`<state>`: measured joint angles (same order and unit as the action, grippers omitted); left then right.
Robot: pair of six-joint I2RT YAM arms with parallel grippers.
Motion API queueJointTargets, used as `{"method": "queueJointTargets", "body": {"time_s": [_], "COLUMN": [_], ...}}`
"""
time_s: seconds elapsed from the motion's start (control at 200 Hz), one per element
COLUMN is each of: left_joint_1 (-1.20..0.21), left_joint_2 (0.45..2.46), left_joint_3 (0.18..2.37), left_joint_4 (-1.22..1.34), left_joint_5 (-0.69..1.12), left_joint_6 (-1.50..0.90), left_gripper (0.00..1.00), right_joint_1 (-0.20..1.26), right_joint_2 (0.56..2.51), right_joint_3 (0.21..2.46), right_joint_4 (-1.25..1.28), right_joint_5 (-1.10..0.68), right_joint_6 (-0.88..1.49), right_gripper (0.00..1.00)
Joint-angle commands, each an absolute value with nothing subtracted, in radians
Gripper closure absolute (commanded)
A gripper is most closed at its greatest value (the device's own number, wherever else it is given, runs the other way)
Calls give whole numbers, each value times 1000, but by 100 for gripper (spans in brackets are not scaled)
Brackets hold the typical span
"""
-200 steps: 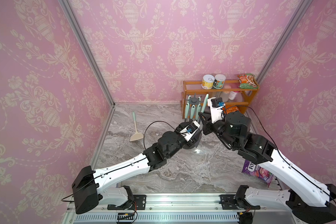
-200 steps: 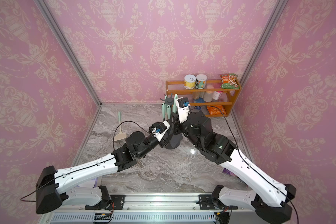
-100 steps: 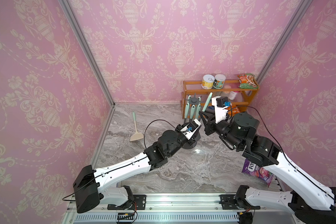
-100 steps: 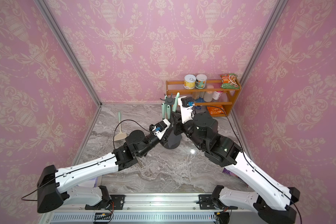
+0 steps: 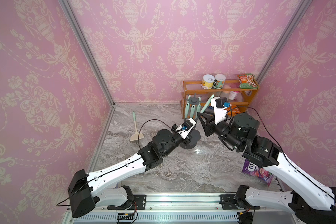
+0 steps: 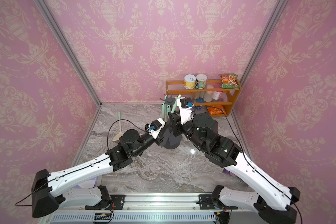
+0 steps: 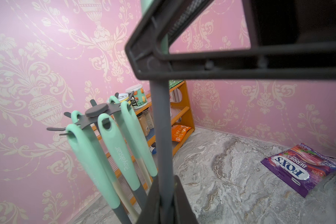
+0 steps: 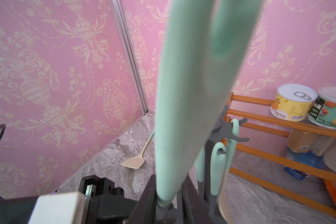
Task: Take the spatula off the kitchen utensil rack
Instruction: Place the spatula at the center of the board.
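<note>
Mint-handled spatula hangs on no hook: its loop end sits just beside the crown of the kitchen utensil rack, on the right arm's side. Its long axis is near upright, leaning away from the rack pole. The left gripper is clamped on the grey lower shaft, down toward the rack base. The right gripper is higher, with the mint handle between its jaws; cannot tell whether they press on it. Judgement: the left arm has the surer hold, so the carry-off should go sideways away from the crown, loop kept clear of the hooks.
</note>
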<state>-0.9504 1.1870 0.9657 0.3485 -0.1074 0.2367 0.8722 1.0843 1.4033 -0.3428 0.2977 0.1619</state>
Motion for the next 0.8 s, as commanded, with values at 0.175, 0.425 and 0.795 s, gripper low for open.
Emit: {"method": "queueJointTargets", "body": {"time_s": [0.175, 0.425, 0.795], "left_joint_1": [-790, -493, -37], "left_joint_2": [885, 828, 1250], "left_joint_3": [904, 904, 913], "left_joint_4": [142, 15, 246], "left_joint_5": [39, 283, 738], "left_joint_6": [122, -59, -526], "left_gripper": [100, 100, 100], "right_joint_1": [867, 855, 709], "right_joint_2": [1105, 1100, 1144], "right_joint_3": [1448, 1458, 1493], "right_joint_4": [-372, -395, -544], "right_joint_5": [326, 348, 225], "right_joint_6": [138, 113, 149], "right_gripper": [43, 41, 38]}}
